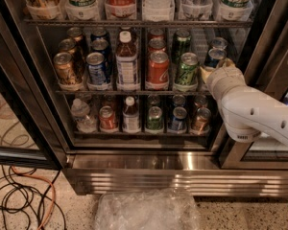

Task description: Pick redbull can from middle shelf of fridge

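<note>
Just beside gripper (207, 74) stands slim blue-silver redbull can (214, 57).

**Gripper at the right end of the middle shelf**

You are looking into the fridge (149, 164), with its ribbed steel base panel at the bottom. The white arm (252, 110) reaches in from the right. It places the gripper (207, 74) at the right end of the middle shelf (134, 93), close against the lower part of the redbull can (214, 59). The can stands upright in the rightmost row. Just to its left is a green can (187, 68), then a red can (158, 67). On the floor you see a crumpled clear plastic bag (146, 210) and loose cables (19, 195).
</note>
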